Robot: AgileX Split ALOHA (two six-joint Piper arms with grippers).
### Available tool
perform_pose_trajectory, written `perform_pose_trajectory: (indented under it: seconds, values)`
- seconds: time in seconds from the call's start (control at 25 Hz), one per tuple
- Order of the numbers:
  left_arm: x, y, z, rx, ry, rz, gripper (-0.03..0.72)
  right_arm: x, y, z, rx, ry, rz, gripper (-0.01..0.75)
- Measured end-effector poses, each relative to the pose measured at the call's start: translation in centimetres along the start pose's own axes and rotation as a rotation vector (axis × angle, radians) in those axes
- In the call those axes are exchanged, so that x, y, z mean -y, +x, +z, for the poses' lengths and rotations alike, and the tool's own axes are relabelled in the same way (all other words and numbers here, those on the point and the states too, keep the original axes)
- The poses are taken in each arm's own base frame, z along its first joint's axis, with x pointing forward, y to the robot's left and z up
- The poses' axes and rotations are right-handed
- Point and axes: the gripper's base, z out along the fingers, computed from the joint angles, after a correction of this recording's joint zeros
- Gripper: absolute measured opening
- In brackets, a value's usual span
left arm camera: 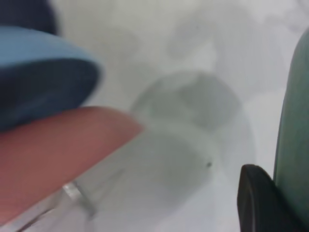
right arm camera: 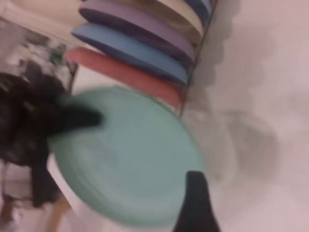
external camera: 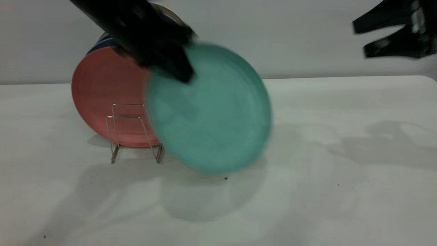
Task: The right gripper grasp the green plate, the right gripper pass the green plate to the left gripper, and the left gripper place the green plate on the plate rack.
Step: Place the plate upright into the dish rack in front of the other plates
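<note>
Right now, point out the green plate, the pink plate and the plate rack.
green plate point(external camera: 211, 112), exterior view, centre of its face.
pink plate point(external camera: 102, 89), exterior view, upper face.
plate rack point(external camera: 123, 117), exterior view, top bar of the front wire loop.

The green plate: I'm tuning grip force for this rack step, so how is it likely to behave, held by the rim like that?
The green plate looks stiff: pinched at its upper rim by the left gripper, it hangs unbent. Probably light, since one edge pinch carries it. Being round, it could roll if set down outside the plate rack dividers.
</note>
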Motion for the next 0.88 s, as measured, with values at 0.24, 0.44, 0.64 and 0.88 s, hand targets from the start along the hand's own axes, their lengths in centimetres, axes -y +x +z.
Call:
perform_pose_trajectory:
  seconds: [0.24, 0.44, 0.64, 0.88]
  values:
    - [-3.1, 0.0, -8.4, 0.065, -0.072, 0.209, 0.101, -6.7, 0.4, -3.3, -0.154, 0.143, -0.117, 0.468]
    - [-5.4, 0.5, -11.5, 0.092, -0.152, 0.472, 0.101, -11.7, 3.3, -5.1, -0.204, 0.191, -0.160, 0.425]
    - [-6.6, 0.8, -12.2, 0.072, -0.200, 0.756, 0.101, -15.0, 8.7, -6.9, -0.225, 0.210, -0.158, 0.422]
    - [-6.5, 0.3, -12.2, 0.087, -0.241, 1.105, 0.100, -17.6, 14.8, -8.9, -0.214, 0.291, -0.166, 0.419]
